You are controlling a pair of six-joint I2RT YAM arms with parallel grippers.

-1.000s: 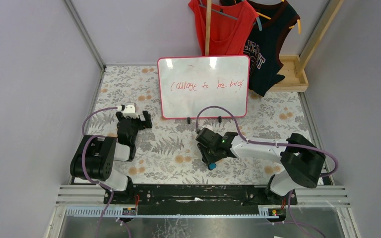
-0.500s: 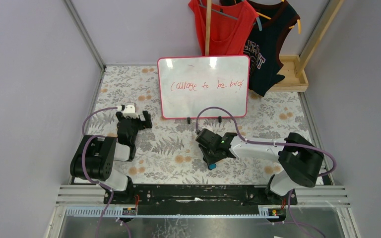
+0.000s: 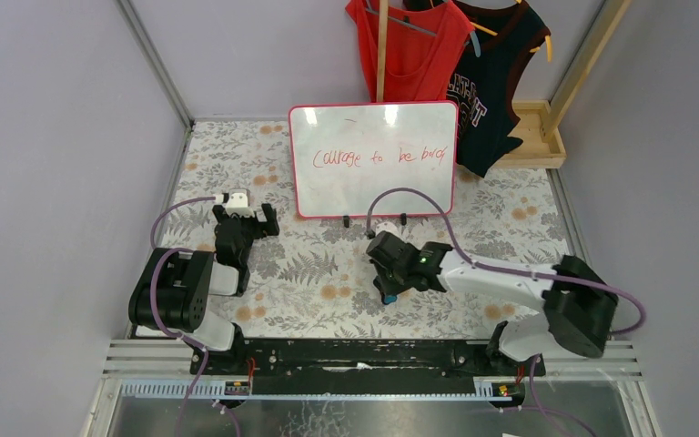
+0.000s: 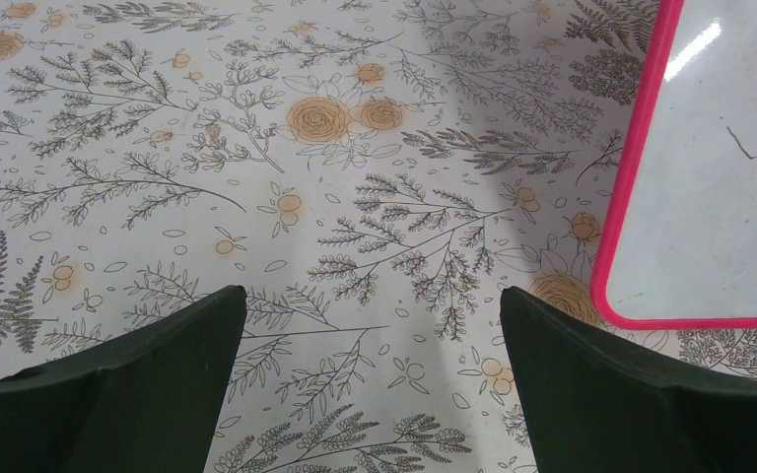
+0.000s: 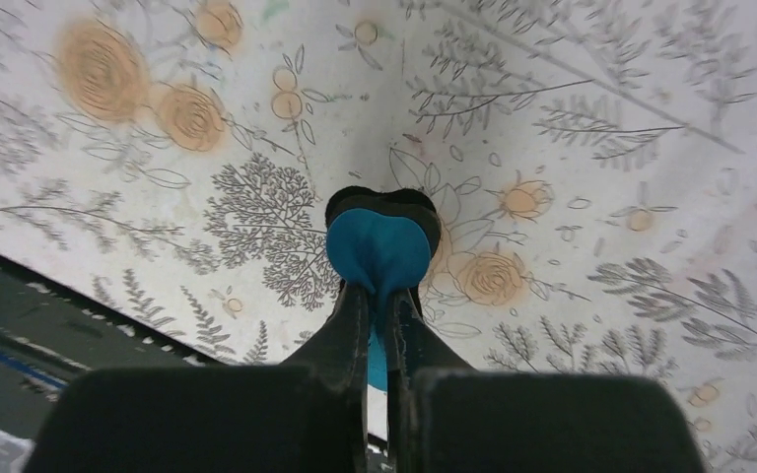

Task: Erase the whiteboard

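Observation:
The whiteboard stands upright at the back middle, white with a pink frame and red handwriting across it. Its lower left corner shows in the left wrist view. My right gripper is shut on the blue-and-black eraser, held just above the flowered cloth in front of the board, well short of it. The eraser's blue end shows in the top view. My left gripper is open and empty, over the cloth left of the board; its two dark fingers frame bare cloth.
A flowered tablecloth covers the table. Red and dark garments hang behind the board beside a wooden stand. A black rail runs along the near edge. Grey walls close in both sides.
My right arm has swung a little to the right and forward, carrying the eraser slightly nearer the board. The left arm has not moved.

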